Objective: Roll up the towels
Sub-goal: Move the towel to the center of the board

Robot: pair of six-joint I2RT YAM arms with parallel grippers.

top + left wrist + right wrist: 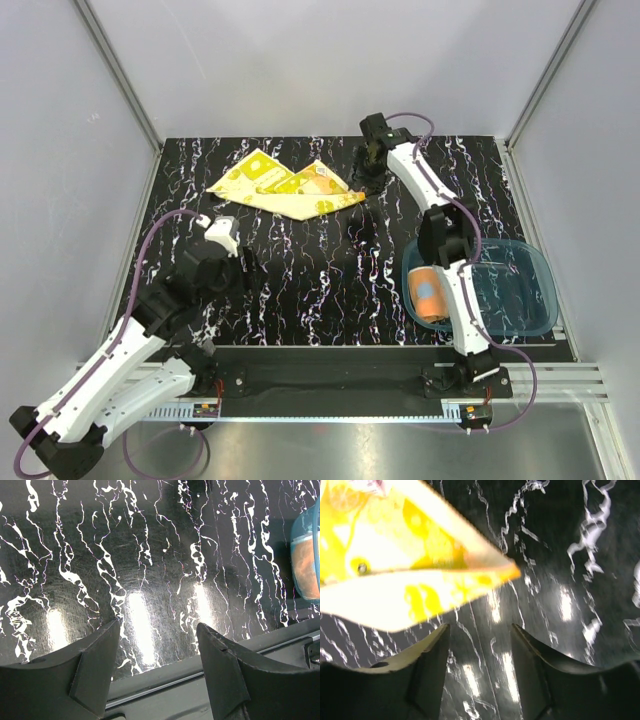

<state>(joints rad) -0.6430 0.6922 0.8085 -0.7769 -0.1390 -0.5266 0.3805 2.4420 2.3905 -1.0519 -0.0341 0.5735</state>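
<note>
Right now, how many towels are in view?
2. The yellow towel lies unrolled at the table's far middle; the orange towel sits rolled in the blue tray, near right. No others show.

A glossy black tabletop (330,280) veined with white marbling sits between plain pale grey walls (330,60) joined by aluminium posts (118,75), bright streaks of reflected light (140,625) on its surface.

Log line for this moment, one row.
left claw open, empty | right claw open, beside corner of yellow towel, unrolled | orange towel rolled, in blue tray
</note>
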